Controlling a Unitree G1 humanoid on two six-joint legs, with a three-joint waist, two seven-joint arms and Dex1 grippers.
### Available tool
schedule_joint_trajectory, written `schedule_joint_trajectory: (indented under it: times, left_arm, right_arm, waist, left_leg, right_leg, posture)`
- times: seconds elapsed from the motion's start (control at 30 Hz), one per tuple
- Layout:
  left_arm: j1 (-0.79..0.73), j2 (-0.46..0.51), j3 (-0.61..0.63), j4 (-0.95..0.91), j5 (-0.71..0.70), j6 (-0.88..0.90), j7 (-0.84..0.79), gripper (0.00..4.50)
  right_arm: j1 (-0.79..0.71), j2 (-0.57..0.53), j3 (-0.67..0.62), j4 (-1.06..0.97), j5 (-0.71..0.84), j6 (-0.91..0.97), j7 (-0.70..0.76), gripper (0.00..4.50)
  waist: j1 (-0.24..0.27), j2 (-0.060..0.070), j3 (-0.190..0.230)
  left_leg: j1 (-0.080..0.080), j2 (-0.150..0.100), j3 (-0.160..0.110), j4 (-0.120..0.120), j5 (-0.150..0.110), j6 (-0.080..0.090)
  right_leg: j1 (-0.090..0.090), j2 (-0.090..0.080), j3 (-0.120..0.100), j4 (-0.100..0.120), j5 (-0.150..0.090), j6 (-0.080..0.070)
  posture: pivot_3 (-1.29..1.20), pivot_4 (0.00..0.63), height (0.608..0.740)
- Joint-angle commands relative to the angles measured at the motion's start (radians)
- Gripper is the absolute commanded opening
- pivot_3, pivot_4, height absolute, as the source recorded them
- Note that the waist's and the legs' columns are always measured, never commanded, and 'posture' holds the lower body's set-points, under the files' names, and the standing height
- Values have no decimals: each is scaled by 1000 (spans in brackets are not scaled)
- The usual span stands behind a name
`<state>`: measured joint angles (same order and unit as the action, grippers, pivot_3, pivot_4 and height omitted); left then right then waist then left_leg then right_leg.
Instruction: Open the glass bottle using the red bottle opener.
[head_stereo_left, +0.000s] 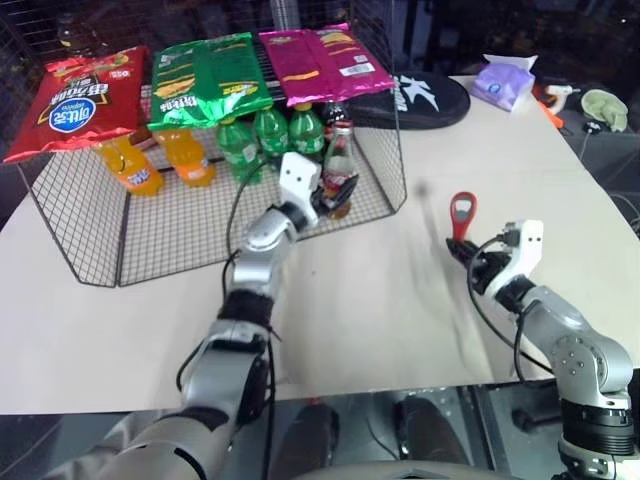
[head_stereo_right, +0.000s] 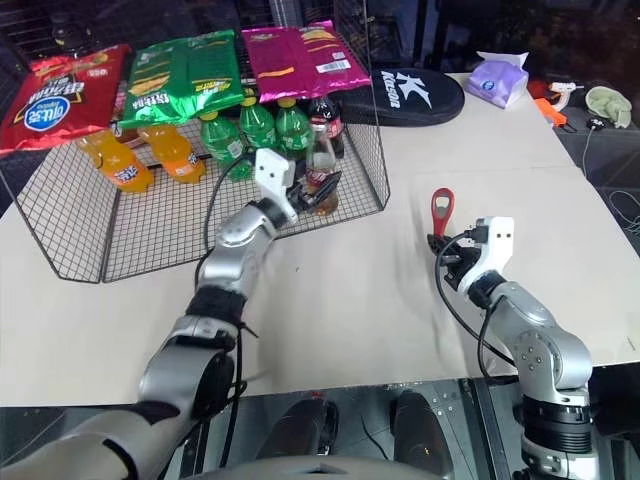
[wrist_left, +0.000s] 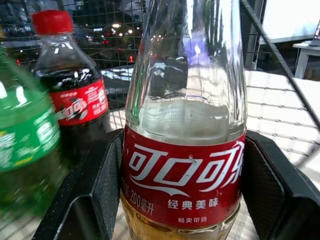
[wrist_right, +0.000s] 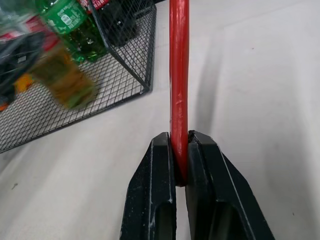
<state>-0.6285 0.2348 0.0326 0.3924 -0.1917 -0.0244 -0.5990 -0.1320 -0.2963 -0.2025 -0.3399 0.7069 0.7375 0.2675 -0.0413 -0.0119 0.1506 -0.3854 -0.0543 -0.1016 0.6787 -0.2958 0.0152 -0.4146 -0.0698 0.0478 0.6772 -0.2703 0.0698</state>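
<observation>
The left hand is closed around the glass bottle, with one black finger on each side of the red label band, as the left wrist view shows clearly. The bottle stands at the front edge of the wire basket, near its right corner, just in front of the dark cola bottle and the green bottles; whether it rests on the mesh or is already lifted a little I cannot tell. Its cap is still on. The right hand is shut tight on the handle of the red bottle opener, which stands up from the fingers with its loop head on top, above the worktop and well apart from the bottle. In my judgement the step in hand is to take the bottle out of the basket, so the opening itself has not begun. The next move should bring the bottle clear of the basket rim and of the other bottles, toward the free part of the worktop between the two arms, and keep it upright. Then the right hand must carry the opener to the cap, hook the loop under its edge and lever up while the left hand holds firm. The smooth glass may slip or turn in the grip.
</observation>
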Motion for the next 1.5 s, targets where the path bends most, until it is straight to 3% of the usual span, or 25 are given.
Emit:
schedule_joint_trajectory:
  times: [0.03,0.43,0.83,1.1,1.5]
  left_arm:
    - [56,30,23,-227,-77,81,-25,2699]
    - [285,80,27,-527,-297,261,-171,2699]
    - [393,92,-23,-526,-234,126,-248,2699]
    - [429,105,-34,-510,-199,64,-251,2699]
    - [439,82,-33,-515,-204,45,-217,2699]
  right_arm:
    - [-8,4,4,-25,0,-20,12,0]
    - [-22,24,34,-14,-18,-32,24,0]
    - [-7,18,46,-50,-9,-61,91,0]
    - [24,-94,150,-61,-179,-260,256,0]
    - [6,-83,181,0,-234,-315,285,0]
  waist:
    - [1,0,0]
    - [1,0,0]
    - [4,0,0]
    - [6,0,0]
    - [7,0,0]
  left_leg:
    - [0,0,0,0,0,0]
    - [0,0,0,1,0,0]
    - [0,0,0,1,0,0]
    - [1,0,1,1,0,0]
    - [2,1,1,1,0,0]
  right_leg:
    - [0,0,0,0,0,0]
    - [1,0,0,0,0,0]
    - [1,0,0,0,0,0]
    - [2,0,0,-1,0,0]
    - [2,0,0,-1,0,0]
  posture:
    - [0,150,740]
    - [0,150,740]
    - [0,150,740]
    - [0,150,740]
    - [0,150,740]
